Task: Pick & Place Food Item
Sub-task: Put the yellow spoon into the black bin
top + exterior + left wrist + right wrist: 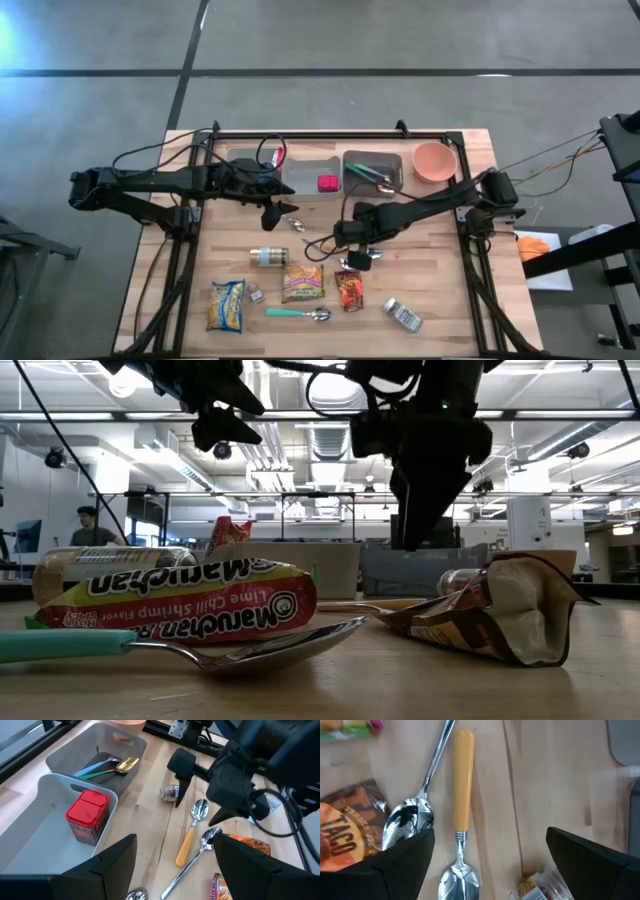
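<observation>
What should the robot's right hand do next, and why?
Probably go straight down and close on the yellow-handled spoon. The right gripper hangs open right above it, one finger on each side of the spoon, holding nothing. A silver spoon lies close beside it, so it should drop carefully. The left gripper waits open near the white bin.

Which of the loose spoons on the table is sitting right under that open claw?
The yellow-handled spoon lies straight between the right gripper's open fingers. The all-metal spoon lies beside it; the teal-handled spoon is far off.

Red box (86,816) — a food carton, perhaps — stands upright in the white bin (30,827).
</observation>
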Available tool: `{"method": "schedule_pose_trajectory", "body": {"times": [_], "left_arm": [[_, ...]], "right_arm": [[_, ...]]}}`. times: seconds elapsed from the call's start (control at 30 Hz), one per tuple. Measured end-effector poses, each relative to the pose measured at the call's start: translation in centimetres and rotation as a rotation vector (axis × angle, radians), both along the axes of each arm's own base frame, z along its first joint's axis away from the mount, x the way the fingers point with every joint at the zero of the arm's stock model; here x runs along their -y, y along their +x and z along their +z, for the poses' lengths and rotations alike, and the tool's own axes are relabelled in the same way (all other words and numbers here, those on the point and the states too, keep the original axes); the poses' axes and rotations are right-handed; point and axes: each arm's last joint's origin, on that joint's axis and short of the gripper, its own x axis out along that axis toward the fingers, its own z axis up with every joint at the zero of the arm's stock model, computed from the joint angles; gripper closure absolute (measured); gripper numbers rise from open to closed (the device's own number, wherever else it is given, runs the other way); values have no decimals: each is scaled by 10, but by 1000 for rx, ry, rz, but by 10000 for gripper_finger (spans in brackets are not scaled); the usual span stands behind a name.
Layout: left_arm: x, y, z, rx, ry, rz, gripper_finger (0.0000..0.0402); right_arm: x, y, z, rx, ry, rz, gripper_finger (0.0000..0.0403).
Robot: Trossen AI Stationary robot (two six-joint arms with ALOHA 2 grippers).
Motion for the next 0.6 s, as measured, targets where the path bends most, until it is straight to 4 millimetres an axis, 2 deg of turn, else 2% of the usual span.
{"method": "schedule_pose_trajectory", "body": {"times": [0.47, 0.6], "left_arm": [[0, -1, -1, -13, 1, -1, 132], [0, -1, -1, -12, 1, -1, 132]], "right_arm": [[-1, 9, -46, -146, -76, 134, 22], [-2, 9, -50, -161, -84, 151, 28]]}}
